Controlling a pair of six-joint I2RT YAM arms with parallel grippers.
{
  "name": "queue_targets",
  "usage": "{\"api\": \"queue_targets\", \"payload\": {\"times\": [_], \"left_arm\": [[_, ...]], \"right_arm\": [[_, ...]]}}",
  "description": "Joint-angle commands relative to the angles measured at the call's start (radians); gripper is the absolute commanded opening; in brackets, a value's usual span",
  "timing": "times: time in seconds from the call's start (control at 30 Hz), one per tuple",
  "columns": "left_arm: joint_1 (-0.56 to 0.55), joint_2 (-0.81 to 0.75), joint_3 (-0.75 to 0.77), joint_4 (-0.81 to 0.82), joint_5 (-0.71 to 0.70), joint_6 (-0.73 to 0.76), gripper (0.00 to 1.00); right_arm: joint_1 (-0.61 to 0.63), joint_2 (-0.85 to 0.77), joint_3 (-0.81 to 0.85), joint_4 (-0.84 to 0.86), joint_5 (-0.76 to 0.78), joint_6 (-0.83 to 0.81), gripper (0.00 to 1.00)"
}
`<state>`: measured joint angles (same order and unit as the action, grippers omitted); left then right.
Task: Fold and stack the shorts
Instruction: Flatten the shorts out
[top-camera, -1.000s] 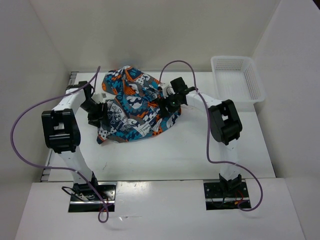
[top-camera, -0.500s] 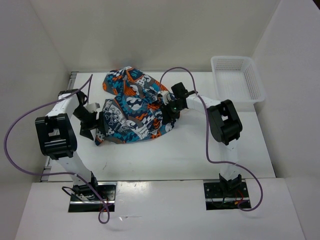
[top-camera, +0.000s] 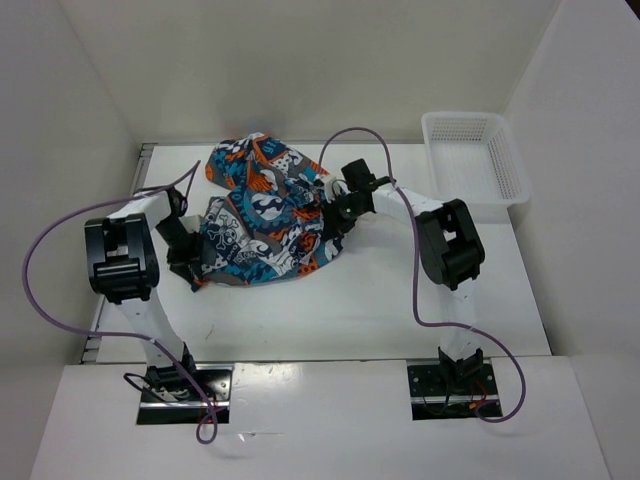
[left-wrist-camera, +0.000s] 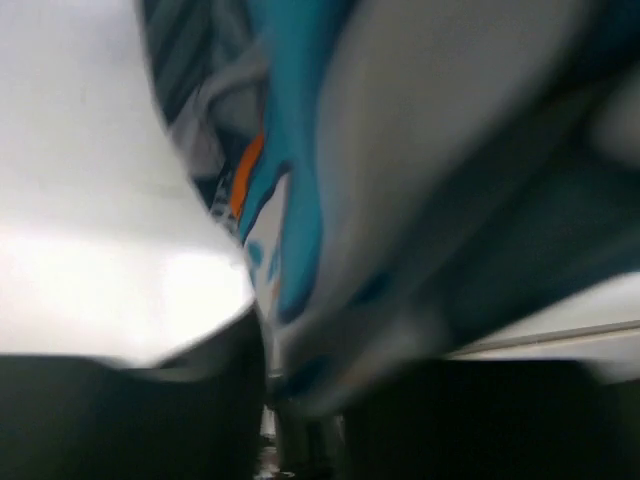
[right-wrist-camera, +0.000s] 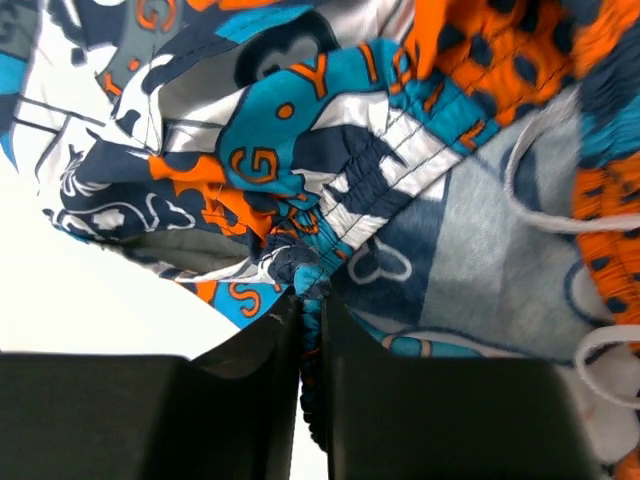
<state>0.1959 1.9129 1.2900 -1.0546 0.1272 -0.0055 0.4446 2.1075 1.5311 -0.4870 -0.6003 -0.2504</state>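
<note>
The white table (top-camera: 400, 310) is carrying everything. The shorts (top-camera: 262, 215) are lying on its far middle as a rumpled heap, showing no flat fold and no stack, so nearly all the work seems to be waiting. The white basket (top-camera: 470, 150) is sitting in the far right corner, well apart. The right gripper (right-wrist-camera: 312, 300) is pinching the gathered waistband at the heap's right edge, fingers together on cloth. The left gripper (top-camera: 193, 255) is closing on the left edge, its blurred view showing cloth between its fingers.
</note>
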Motion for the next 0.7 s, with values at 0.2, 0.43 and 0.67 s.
{"api": "queue_targets", "payload": {"times": [0.2, 0.43, 0.67], "left_arm": [[-0.004, 0.019, 0.138, 0.105, -0.011, 0.006, 0.0], [0.02, -0.167, 0.643, 0.044, -0.139, 0.006, 0.0], [0.011, -0.37, 0.775, 0.076, -0.238, 0.006, 0.0]], "right_arm": [[0.005, -0.069, 0.253, 0.071, -0.035, 0.092, 0.0], [-0.069, -0.15, 0.596, 0.113, -0.035, 0.206, 0.0], [-0.095, -0.345, 0.644, 0.09, -0.055, 0.174, 0.0]]}}
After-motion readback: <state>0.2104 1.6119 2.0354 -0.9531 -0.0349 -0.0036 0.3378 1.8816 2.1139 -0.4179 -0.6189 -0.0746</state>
